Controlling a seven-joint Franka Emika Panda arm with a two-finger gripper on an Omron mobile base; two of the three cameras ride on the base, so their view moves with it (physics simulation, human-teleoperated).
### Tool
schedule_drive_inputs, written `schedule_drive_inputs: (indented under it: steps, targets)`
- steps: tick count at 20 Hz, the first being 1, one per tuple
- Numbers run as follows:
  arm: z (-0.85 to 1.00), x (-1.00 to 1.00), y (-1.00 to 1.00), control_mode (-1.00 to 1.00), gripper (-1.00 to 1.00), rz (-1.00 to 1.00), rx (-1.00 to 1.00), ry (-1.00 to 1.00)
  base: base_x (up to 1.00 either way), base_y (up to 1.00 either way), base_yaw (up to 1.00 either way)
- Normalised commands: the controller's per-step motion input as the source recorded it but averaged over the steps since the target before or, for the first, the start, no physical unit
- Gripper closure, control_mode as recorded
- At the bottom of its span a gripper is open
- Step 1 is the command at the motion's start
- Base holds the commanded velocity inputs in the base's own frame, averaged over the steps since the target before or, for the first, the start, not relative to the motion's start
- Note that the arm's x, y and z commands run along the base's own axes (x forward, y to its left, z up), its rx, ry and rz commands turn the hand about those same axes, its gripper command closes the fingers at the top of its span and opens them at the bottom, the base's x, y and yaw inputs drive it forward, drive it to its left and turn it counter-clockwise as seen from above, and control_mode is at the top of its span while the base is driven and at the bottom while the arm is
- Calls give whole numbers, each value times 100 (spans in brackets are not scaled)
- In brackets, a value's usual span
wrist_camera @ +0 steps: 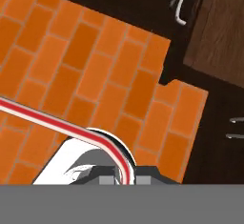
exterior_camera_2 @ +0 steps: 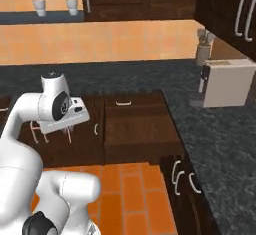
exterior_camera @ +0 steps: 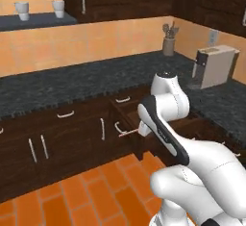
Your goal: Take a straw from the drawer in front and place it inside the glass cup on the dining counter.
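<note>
The dark two-finger gripper pinches the thin pinkish-red bent-tipped straw at bottom centre of the hand view, above orange brick floor; the open dark-brown wooden drawer sits mid-frame, right base view.

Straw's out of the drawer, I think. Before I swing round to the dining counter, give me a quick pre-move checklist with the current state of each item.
1. Straw in the hand: ok. The hand view shows it running from the fingertips out across the tile floor.
2. Straw clear of the drawer: ok. The left base view shows it over the floor, in front of the cabinets.
3. Grip firmness: cannot tell. The fingertips are barely visible.
4. Drawer closed: not ok. It stands pulled out.
5. Path away from the drawer front: ok. Open floor lies under the hand.
6. Glass cup and dining counter located: cannot tell.
</note>
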Motion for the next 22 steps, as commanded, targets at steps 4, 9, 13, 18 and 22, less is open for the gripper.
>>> schedule_drive_inputs:
  steps: [4,9,13,18,22]
  targets:
    - [0,0,0,100,100,0,0,0,0,65,87]
    - [0,0,0,100,100,0,0,0,4,68,82]
    - [0,0,0,100,100,0,0,0,18,65,76]
    - [0,0,0,100,100,0,0,0,33,61,72]
    - [0,0,0,100,100,0,0,0,39,56,69]
